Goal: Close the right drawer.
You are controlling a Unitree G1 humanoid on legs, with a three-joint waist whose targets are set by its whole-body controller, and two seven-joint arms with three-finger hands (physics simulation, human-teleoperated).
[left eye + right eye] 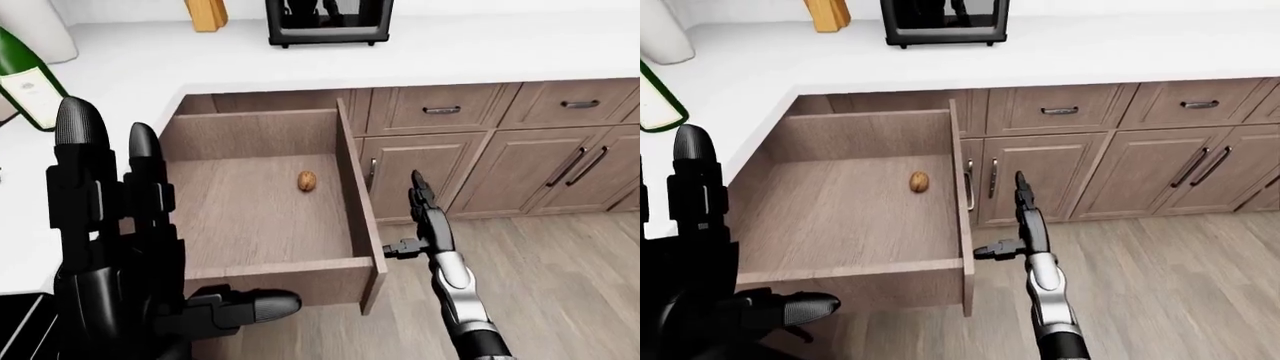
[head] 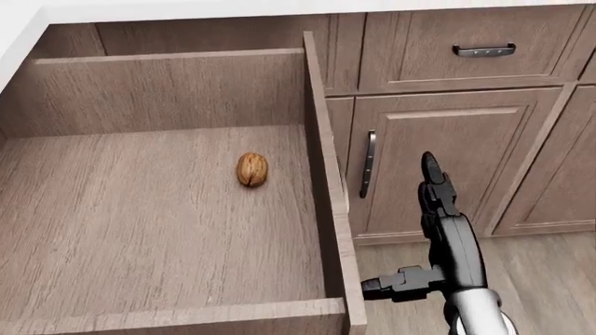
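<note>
The right drawer [image 1: 285, 279] stands pulled far out below the white counter, its front panel on its right side in the left-eye view. A single walnut [image 1: 306, 181] lies on its wooden floor. My right hand [image 1: 415, 221] is open, fingers straight, just right of the drawer's front corner, with the thumb pointing at the panel's edge; whether it touches I cannot tell. It also shows in the head view [image 2: 438, 230]. My left hand [image 1: 150, 225] is open and empty, raised at the left, close to the camera, hiding the drawer's left side.
Closed cabinet doors [image 1: 420, 172] and shut drawers [image 1: 440, 109] with dark handles line the wall to the right. A green bottle [image 1: 25, 79], a black appliance [image 1: 330, 22] and a wooden block [image 1: 205, 13] stand on the counter [image 1: 450, 56]. Wooden floor [image 1: 570, 285] lies at bottom right.
</note>
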